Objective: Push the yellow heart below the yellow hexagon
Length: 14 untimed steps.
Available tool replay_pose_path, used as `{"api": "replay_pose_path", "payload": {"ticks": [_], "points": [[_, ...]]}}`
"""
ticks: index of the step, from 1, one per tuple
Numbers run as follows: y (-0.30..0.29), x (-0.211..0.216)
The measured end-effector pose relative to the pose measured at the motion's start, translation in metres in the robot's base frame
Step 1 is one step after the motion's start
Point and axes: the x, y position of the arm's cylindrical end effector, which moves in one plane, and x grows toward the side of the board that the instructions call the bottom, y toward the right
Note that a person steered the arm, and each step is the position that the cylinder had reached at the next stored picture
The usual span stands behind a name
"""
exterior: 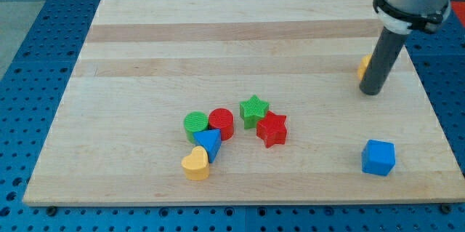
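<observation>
My tip (370,92) rests on the wooden board (145,43) near the view's right edge, directly in front of a yellow block (364,65), presumably the yellow hexagon, which the rod hides almost entirely, so that its shape cannot be confirmed. The arm carries no jaws, only a plain rod, so there is nothing to spread or close. Toward the view's bottom, well apart from the tip, lies a blue cube (378,157). The yellow heart (195,164) lies far off toward the view's lower left, at the bottom of a tight cluster: it touches a blue triangular block (208,142), above which stand a green cylinder (195,124) and a red cylinder (221,123) side by side, with a green star (254,110) and a red star (272,129) just to the view's right. Risks, as judged: moving off, the tip may nudge the hexagon it stands against, shifting the goal; approaching the heart from the cluster side would drag neighbours along; a push to the right along the lower board may let the rounded heart slip off the tip, and the blue cube stands near the intended destination, where it could block the heart or be struck.
</observation>
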Motion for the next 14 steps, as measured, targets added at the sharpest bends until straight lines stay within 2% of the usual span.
{"api": "replay_pose_path", "payload": {"ticks": [2,5,8,9,10,12,14], "points": [[-0.024,0.069],[-0.139,0.141],[-0.325,0.164],[-0.347,0.16],[-0.341,0.155],[-0.292,0.136],[-0.277,0.13]]}}
